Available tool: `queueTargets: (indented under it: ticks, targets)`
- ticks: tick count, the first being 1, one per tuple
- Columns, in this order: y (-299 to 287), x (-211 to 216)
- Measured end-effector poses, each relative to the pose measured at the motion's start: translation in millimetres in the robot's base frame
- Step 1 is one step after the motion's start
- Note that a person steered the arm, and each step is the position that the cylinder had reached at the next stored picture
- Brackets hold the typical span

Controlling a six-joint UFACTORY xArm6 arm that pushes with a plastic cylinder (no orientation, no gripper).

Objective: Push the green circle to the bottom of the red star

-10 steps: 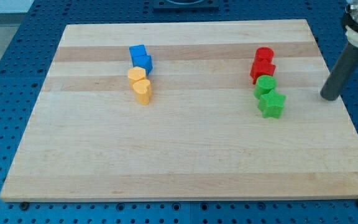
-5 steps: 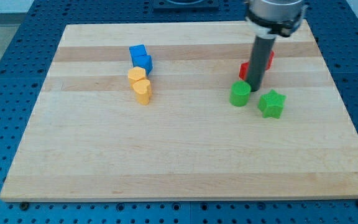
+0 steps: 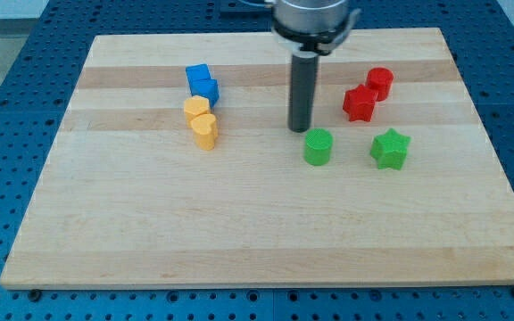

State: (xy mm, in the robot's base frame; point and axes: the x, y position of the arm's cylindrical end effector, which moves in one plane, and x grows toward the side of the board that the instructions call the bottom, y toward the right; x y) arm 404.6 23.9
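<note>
The pale wooden board [image 3: 150,223] shows lengthwise grain in light and darker strips, smooth and matt. The green circle plastic block [image 3: 318,147] and red star plastic block [image 3: 359,103] look matt, faintly ribbed. The dark rod is dull down to my tip [image 3: 299,130]

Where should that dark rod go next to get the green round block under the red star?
Probably around to the view's left of the green circle, then push it toward the view's right. My tip sits just above and left of that block, which lies below and well left of the red star. The green star lies to the right, so the push should stop short of it.
</note>
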Motion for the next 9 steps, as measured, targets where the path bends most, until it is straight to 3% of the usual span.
queueTargets:
  ticks: [2,4,7,9]
  targets:
    - [-15.8,22.5]
    - [25.9,22.7]
    - [-22.1,41.9]
    - [9.6,38.2]
